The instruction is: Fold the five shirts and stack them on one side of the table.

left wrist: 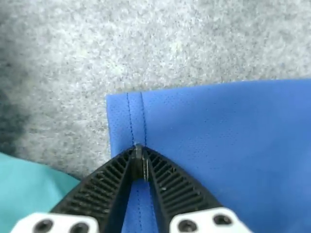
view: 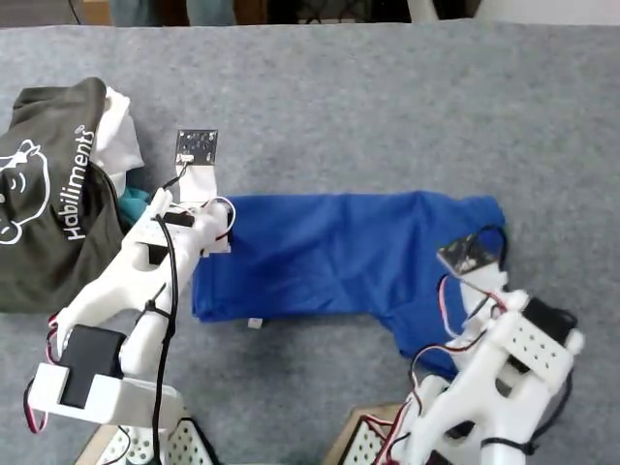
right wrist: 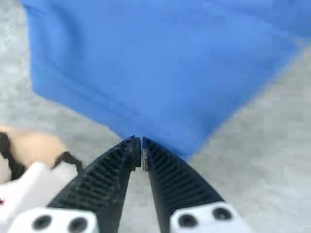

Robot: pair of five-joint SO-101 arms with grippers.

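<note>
- Since the blue shirt (view: 339, 252) is thin, soft knit, it will likely feel light and limp. It should sag and crease wherever it is not held, and drag a little on the grey felt-like worktop (view: 387, 87).
- It lies flat in the middle of the worktop, between the two arms and just beside the heap of other shirts (view: 58, 213) at the left arm's side.
- Its long axis runs from side to side across the worktop. The stitched hem faces the heap, and what looks like a sleeve hangs toward the right arm.
- The left claw (left wrist: 139, 156) is pressed together, pinching the hem right by a corner. That is a good hold, as the doubled seam is firmer than the open cloth.
- The right claw (right wrist: 141, 144) is also pressed together, at the border of the blue fabric at the far end. Whether it has cloth between its tips is hard to tell in the blurred wrist view.
- For a clean fold, matching holds on corners or seams at both ends would keep the edge taut.
</note>
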